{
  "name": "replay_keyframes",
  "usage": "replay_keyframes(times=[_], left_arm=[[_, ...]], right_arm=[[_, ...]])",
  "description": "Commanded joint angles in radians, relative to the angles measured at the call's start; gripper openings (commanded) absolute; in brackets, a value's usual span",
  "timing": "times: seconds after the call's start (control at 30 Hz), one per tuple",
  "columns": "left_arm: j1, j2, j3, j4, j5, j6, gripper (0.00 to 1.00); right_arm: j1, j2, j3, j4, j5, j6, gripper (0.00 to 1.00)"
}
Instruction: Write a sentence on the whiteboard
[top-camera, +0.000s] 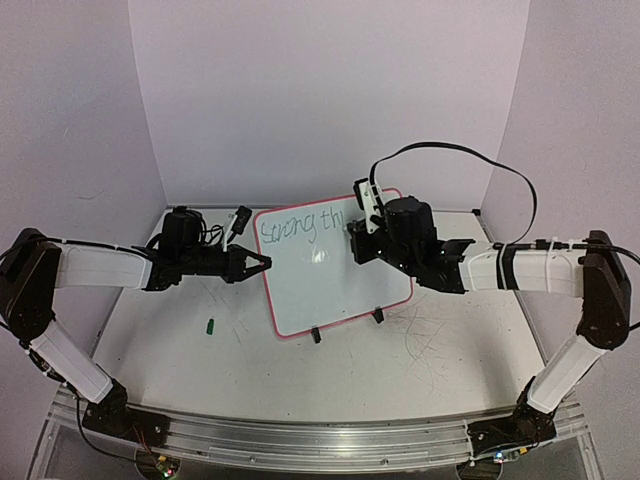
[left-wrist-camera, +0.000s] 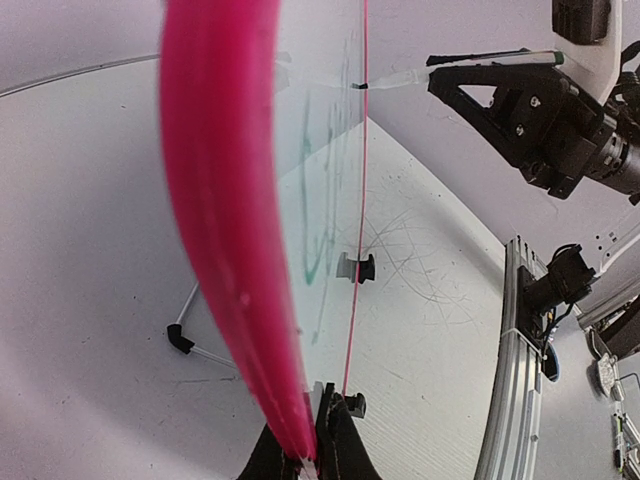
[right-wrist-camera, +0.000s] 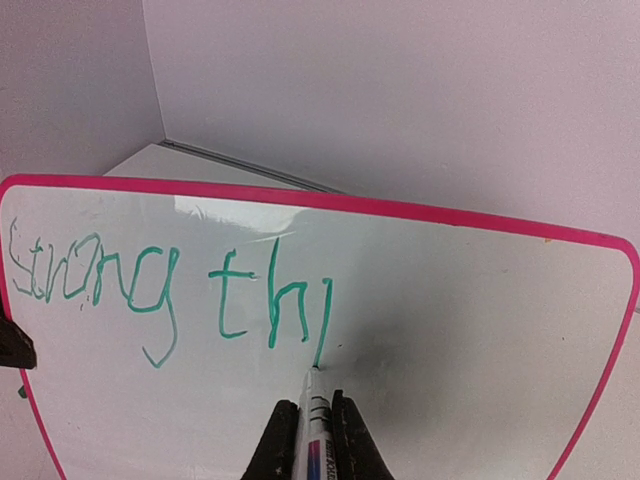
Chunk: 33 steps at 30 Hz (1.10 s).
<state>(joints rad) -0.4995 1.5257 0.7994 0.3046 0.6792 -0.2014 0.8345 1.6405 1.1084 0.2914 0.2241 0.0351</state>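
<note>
Your left gripper (top-camera: 262, 264) pinches the edge of the rectangular white, pink-rimmed whiteboard (top-camera: 340, 285) between its jaws. Your right gripper (right-wrist-camera: 315, 405) has its jaws clamped on a white marker (right-wrist-camera: 317, 430). The tip touches the board just ahead of them, at the last stroke of the green handwritten sentence (right-wrist-camera: 170, 290).

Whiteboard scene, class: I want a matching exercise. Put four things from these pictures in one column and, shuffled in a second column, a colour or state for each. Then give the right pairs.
Column A
1. sentence
2. whiteboard rim
3. marker
4. left gripper

Column B
a. pink
b. shut on the whiteboard's left edge
c. green
d. held in the right gripper, tip at the whiteboard

Pairs: 1-c, 2-a, 3-d, 4-b
</note>
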Motion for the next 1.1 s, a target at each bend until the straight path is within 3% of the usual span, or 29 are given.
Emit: replay_keyframes(times=[0.0,0.73,0.97,1.07], left_arm=[[0.006,0.011,0.031,-0.03,-0.138,0.112,0.0],[0.004,0.014,0.031,-0.035,-0.143,0.119,0.0],[0.004,0.009,0.031,-0.037,-0.152,0.119,0.0],[0.004,0.008,0.03,-0.038,-0.157,0.12,0.0]], right_arm=[[-0.001,0.0,0.046,0.023,0.029,-0.004,0.0],[-0.013,0.039,0.114,0.044,0.127,-0.021,0.0],[-0.017,-0.09,0.021,0.091,0.041,-0.007,0.0],[-0.025,-0.123,-0.014,0.107,-0.067,-0.017,0.0]])
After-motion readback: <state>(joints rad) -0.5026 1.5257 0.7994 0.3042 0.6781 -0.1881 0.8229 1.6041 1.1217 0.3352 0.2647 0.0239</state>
